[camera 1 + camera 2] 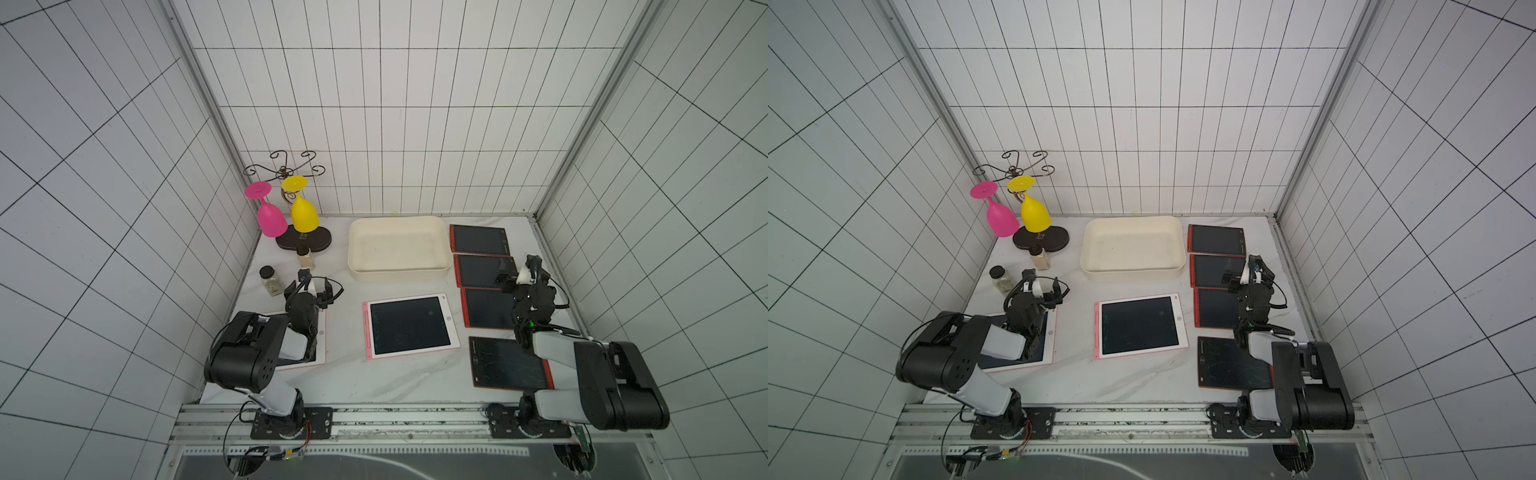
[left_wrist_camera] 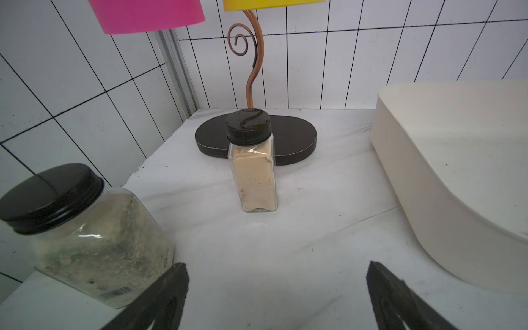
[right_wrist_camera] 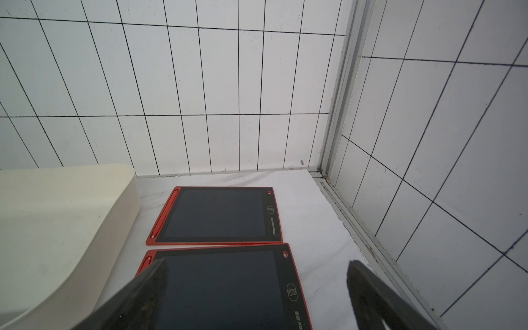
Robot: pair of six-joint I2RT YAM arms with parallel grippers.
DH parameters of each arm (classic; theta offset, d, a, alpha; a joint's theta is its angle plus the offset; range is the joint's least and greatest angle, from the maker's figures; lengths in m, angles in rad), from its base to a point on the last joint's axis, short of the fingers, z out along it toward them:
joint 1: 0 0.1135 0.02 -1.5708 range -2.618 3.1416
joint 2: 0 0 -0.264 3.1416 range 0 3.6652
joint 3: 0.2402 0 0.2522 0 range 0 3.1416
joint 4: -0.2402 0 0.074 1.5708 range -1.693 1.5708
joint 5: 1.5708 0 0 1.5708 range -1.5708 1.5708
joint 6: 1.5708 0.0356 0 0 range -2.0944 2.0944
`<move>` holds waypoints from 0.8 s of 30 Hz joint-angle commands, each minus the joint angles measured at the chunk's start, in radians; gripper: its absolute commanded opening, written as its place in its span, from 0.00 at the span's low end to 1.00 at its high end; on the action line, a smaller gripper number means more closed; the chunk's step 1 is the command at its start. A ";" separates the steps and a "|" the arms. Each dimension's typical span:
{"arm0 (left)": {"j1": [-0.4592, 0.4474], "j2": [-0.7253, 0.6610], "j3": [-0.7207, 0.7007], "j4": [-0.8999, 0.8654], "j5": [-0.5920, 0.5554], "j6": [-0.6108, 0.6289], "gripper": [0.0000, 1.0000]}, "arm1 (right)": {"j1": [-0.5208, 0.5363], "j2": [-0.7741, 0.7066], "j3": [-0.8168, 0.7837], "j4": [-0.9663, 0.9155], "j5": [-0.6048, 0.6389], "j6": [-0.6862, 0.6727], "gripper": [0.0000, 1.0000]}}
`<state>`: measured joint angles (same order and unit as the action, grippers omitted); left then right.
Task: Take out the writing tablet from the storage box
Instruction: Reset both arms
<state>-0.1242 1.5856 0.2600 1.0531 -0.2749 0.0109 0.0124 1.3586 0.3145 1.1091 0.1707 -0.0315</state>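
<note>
**A:** Is any writing tablet inside the storage box?

**B:** None that I can see. Its floor looks bare in both top views. 4 red tablets lie in a row on the counter, running from the box's right side toward me. A pink-framed tablet lies in front of the box.

**A:** And your tools?

**B:** Both are released and hold nothing. My right tool hangs over the 2nd red tablet from the box. My left tool faces a tan spice jar left of the box.

**A:** What could go wrong?

**B:** I judge that dropping the right tool would scrape that screen or shove it into its neighbour. Swinging the left tool could topple the greenish jar just beside it.
</note>
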 commanded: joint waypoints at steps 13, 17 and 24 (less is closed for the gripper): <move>0.012 -0.012 0.080 -0.025 0.042 0.019 0.97 | -0.031 -0.087 -0.044 -0.087 -0.005 0.041 0.98; 0.017 -0.013 0.104 -0.075 0.035 0.008 0.97 | -0.031 -0.025 -0.081 0.016 -0.047 0.031 0.98; 0.017 -0.012 0.106 -0.078 0.036 0.010 0.97 | -0.032 0.109 -0.101 0.162 -0.079 0.016 0.98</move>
<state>-0.1104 1.5665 0.3546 0.9825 -0.2356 0.0189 -0.0090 1.4292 0.2523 1.1477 0.1307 -0.0051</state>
